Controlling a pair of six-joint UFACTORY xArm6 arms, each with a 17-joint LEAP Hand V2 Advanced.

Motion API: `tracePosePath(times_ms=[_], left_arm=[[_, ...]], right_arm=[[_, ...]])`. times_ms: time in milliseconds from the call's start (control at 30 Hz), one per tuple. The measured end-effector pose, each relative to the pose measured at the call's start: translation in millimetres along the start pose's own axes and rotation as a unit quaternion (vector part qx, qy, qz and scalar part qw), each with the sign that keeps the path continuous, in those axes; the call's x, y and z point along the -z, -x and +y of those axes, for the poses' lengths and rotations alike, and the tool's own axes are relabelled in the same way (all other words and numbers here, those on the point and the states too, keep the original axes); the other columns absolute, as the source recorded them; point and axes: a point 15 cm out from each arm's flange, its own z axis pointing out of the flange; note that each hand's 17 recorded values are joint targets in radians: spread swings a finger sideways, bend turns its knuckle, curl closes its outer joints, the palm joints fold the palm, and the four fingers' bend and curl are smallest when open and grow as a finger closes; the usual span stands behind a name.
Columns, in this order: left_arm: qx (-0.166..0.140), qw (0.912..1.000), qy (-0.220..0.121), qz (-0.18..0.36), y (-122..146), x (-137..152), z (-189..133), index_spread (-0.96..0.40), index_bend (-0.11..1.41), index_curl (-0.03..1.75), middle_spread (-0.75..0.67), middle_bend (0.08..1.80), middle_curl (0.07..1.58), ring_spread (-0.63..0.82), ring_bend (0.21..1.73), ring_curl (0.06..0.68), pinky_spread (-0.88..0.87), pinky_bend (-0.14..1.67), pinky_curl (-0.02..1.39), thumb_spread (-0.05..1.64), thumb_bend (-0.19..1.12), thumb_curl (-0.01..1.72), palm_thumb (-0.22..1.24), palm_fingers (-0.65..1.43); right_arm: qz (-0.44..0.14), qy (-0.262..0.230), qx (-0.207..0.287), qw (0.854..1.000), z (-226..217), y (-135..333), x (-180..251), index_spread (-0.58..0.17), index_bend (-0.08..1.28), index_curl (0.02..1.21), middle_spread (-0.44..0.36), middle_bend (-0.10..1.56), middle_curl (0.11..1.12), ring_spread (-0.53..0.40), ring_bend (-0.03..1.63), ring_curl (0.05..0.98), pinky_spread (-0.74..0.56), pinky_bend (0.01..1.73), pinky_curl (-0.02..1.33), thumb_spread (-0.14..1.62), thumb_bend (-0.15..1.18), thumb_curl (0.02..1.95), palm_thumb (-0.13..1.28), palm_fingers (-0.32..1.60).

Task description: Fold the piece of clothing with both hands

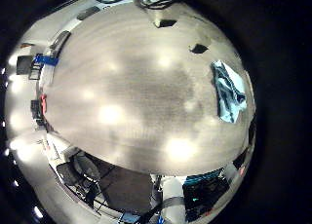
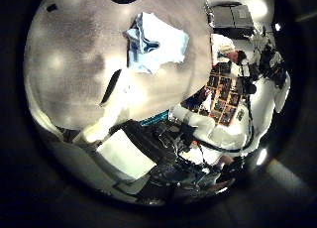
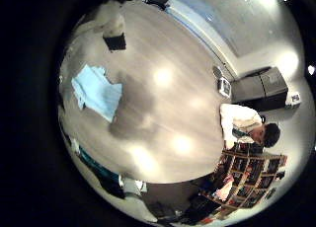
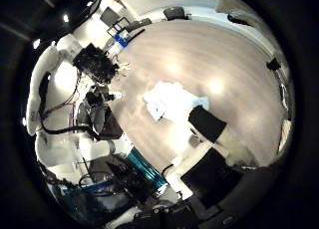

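Note:
Both hands' fingers show.
A finger of the left hand stands beside the cloth in the left thumb side palm view; a finger of the right hand shows next to it in the right thumb side palm view.

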Motion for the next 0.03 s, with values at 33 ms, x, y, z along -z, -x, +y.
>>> tracePosePath(times_ms=[33], left_arm=[[-0.001, 1.0000, 0.000, 0.000, -2.6, 0.8, 1.4, -0.02, 0.17, 0.35, 0.05, 0.20, 0.40, 0.18, 0.69, 0.227, 0.28, 0.32, 0.38, 1.17, -0.02, 0.38, 0.52, 0.22]], right_arm=[[0.000, 0.006, -0.006, 1.000, 4.4, -3.6, -4.5, -0.450, 0.20, 0.39, -0.169, 0.56, 0.44, -0.207, 1.07, 0.401, -0.01, 1.04, 0.49, 1.09, -0.01, 0.57, 0.77, 0.25]])
